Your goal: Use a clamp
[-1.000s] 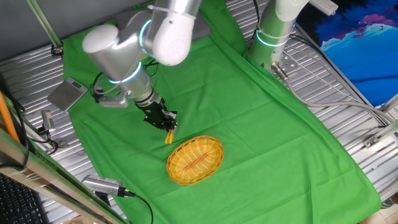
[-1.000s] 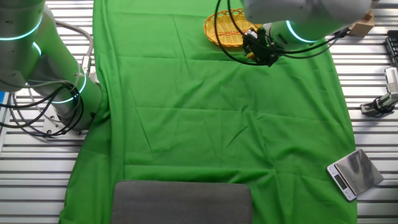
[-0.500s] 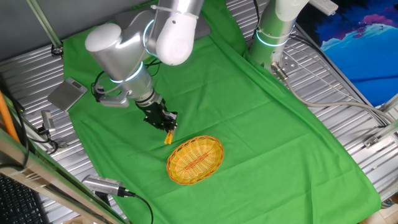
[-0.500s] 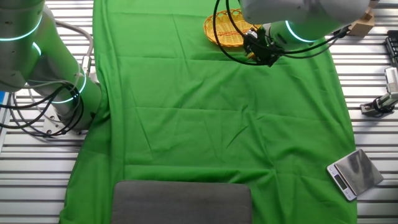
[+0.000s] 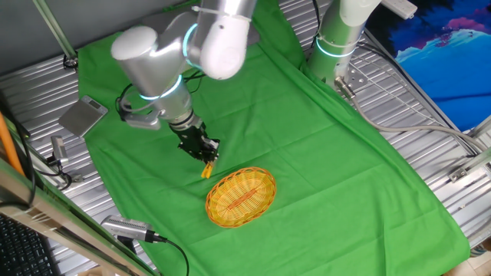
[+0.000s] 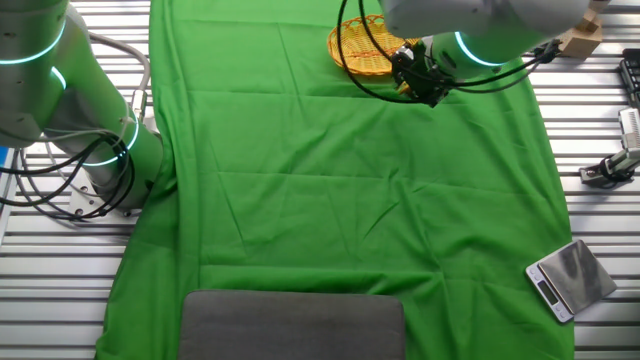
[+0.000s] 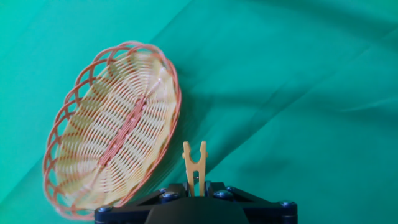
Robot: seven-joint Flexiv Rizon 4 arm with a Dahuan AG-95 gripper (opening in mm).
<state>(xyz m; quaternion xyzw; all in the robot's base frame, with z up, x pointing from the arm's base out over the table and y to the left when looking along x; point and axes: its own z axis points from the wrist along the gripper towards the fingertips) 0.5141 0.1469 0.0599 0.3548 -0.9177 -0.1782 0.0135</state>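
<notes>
Your gripper [image 7: 195, 186] pinches the clamp [image 7: 194, 167] at its base, fingers drawn close around it, the two prongs pointing away from the hand above the green cloth [image 5: 307, 146]. In the hand view, the small yellow-orange clip stands upright just beside the rim of the wicker basket [image 7: 112, 127], apart from it. From one fixed view, the clamp [image 5: 207, 170] hangs just off the basket's [image 5: 241, 197] upper-left edge. Open cloth stretches wide on every other side. In the other fixed view, the gripper [image 6: 415, 88] sits by the basket [image 6: 365, 50]; the clamp shows as a small yellow bit there.
</notes>
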